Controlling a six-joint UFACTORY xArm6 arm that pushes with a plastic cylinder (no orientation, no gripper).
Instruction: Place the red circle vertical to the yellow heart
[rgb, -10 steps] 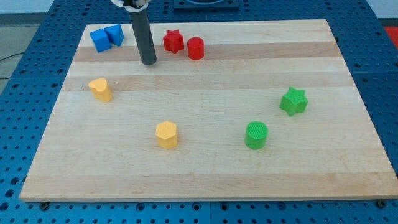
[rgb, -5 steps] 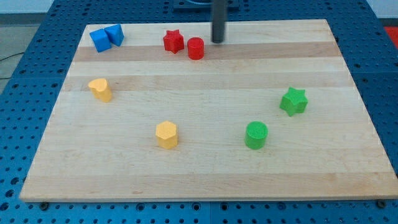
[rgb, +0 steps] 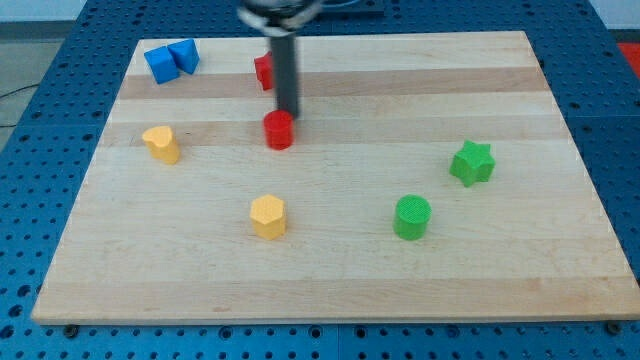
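Observation:
The red circle (rgb: 279, 130) stands on the wooden board (rgb: 330, 240), left of centre in its upper half. My tip (rgb: 288, 113) touches the circle's top-right edge, the rod rising straight up from there. The yellow heart (rgb: 160, 144) sits to the circle's left, near the board's left edge, at about the same height in the view. The rod hides most of the red star (rgb: 262, 69), of which only the left part shows.
Two blue blocks (rgb: 170, 59) sit together at the board's top left corner. A yellow hexagon (rgb: 268, 216) lies below the red circle. A green circle (rgb: 412, 217) and a green star (rgb: 472, 163) are on the right side.
My tip swung from left of the red star to right of the red circle, then came down-left. The red circle slid down and left, away from the red star.

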